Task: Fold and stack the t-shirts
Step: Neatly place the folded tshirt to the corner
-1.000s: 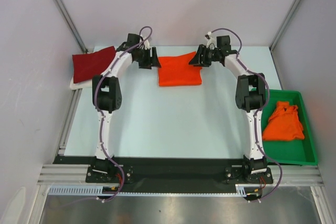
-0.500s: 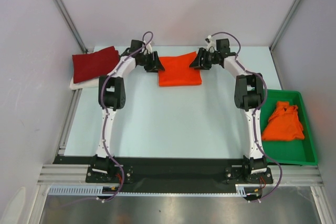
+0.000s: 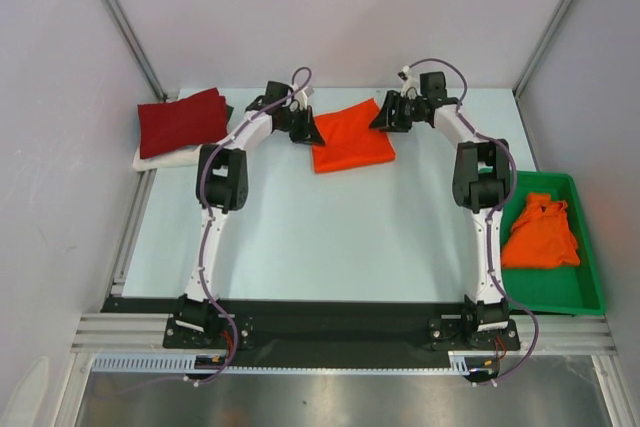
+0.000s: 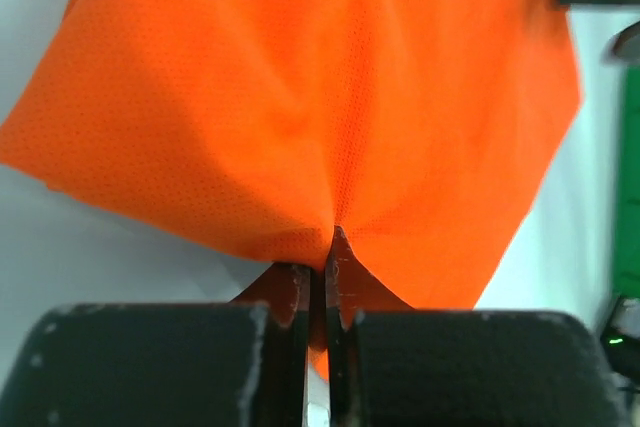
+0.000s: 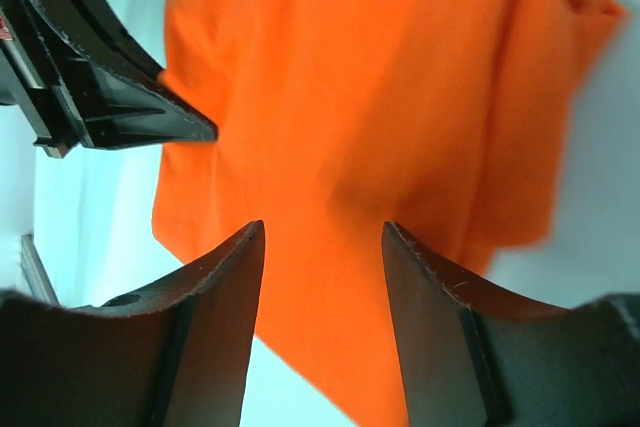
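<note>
A pale mint tabletop (image 3: pixel 320 237) is lying inside a booth, with plain white panels closing it in at the back (image 3: pixel 340 7), on the left (image 3: pixel 50 147) and on the right (image 3: pixel 600 97), and slanting aluminium posts (image 3: pixel 122 22) running along the seams between them. A black strip (image 3: pixel 340 317) and a ribbed aluminium rail (image 3: pixel 120 332) are edging the near side of the table, and a dull brushed-metal surface (image 3: pixel 340 402) is showing below them. Soft, even light is falling over everything, throwing only faint shadows.
</note>
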`<state>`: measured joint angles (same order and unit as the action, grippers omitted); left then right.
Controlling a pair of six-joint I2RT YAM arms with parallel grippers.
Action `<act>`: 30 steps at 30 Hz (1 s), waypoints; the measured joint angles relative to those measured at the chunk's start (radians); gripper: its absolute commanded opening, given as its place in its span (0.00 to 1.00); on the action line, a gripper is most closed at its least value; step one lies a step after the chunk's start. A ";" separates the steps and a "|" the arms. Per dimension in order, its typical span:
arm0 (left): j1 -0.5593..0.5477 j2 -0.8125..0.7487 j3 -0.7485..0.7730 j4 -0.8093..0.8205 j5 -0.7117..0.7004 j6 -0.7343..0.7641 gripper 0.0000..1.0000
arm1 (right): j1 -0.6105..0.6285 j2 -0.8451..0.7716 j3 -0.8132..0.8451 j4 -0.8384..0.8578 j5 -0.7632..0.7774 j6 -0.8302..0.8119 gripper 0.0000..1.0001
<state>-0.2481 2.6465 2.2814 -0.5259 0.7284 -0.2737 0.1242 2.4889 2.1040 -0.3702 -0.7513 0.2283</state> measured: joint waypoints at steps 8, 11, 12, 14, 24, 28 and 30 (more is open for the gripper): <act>0.010 -0.216 -0.181 -0.244 -0.132 0.249 0.00 | -0.067 -0.259 -0.173 -0.074 0.087 -0.133 0.57; 0.032 -0.296 -0.235 -0.348 -0.187 0.330 0.00 | -0.100 -0.340 -0.238 -0.079 0.090 -0.150 0.57; 0.042 -0.320 -0.250 -0.386 -0.210 0.358 0.00 | -0.112 -0.360 -0.260 -0.077 0.090 -0.153 0.57; 0.063 -0.354 -0.275 -0.457 -0.259 0.408 0.00 | -0.128 -0.382 -0.300 -0.079 0.093 -0.154 0.57; 0.124 -0.431 -0.299 -0.584 -0.568 0.562 0.00 | -0.137 -0.401 -0.401 -0.080 0.079 -0.104 0.57; 0.123 -0.452 -0.222 -0.551 -0.645 0.590 0.00 | -0.137 -0.425 -0.418 -0.068 0.067 -0.088 0.57; 0.123 -0.452 -0.153 -0.541 -0.666 0.597 0.01 | -0.137 -0.438 -0.430 -0.064 0.061 -0.084 0.57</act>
<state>-0.1253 2.1944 2.1288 -1.0672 0.0620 0.3237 -0.0124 2.0514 1.6745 -0.4339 -0.6899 0.1448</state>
